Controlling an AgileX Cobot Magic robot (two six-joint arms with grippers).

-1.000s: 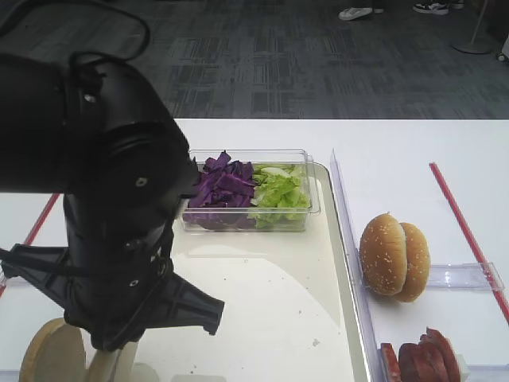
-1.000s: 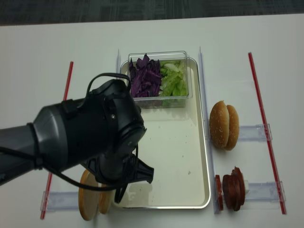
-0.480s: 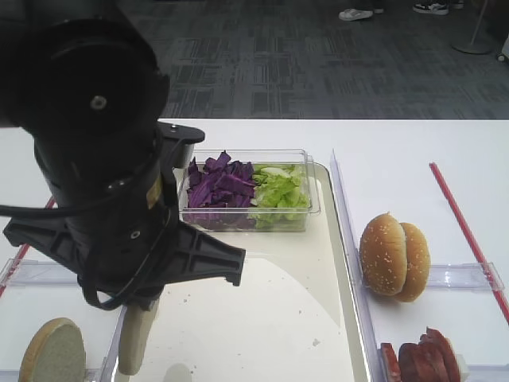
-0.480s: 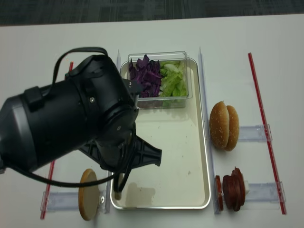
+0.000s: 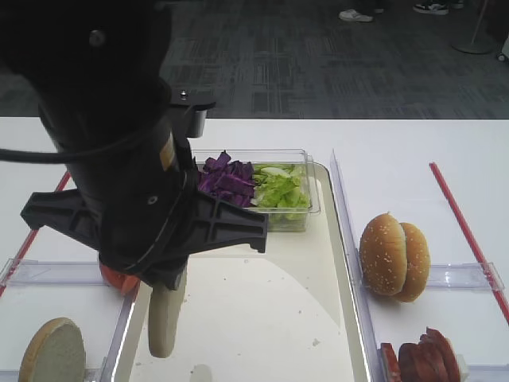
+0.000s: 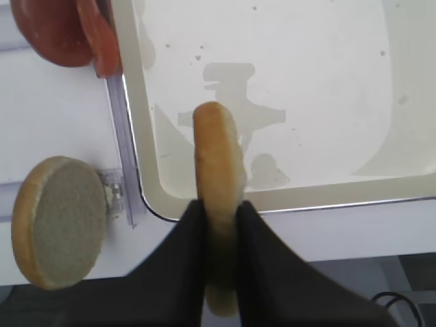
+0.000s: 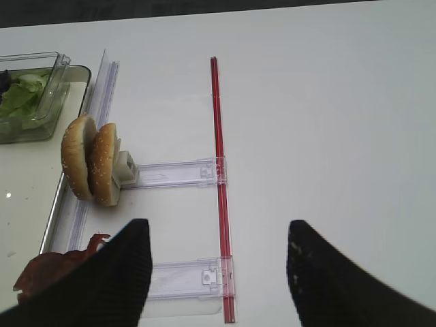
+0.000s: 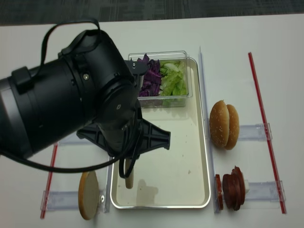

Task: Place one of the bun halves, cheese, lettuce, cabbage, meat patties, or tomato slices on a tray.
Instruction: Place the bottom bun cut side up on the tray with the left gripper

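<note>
Over the near left corner of the tray [image 6: 146, 184], the left gripper [image 6: 219, 225] has its fingers clamped on a bun half [image 6: 216, 160] held on edge; lifted from its counter rack a second ago, it now needs lowering. The right gripper's fingers [image 7: 116, 272] stand open, empty.

Tan-edged pale bun half [image 6: 216, 170], cream tray [image 8: 190, 156] with silver rim, purple cabbage [image 8: 151, 78], green lettuce [image 8: 173, 81], red tomato slices [image 6: 65, 30], white desk [image 8: 42, 61], black fingers [image 6: 180, 259].
</note>
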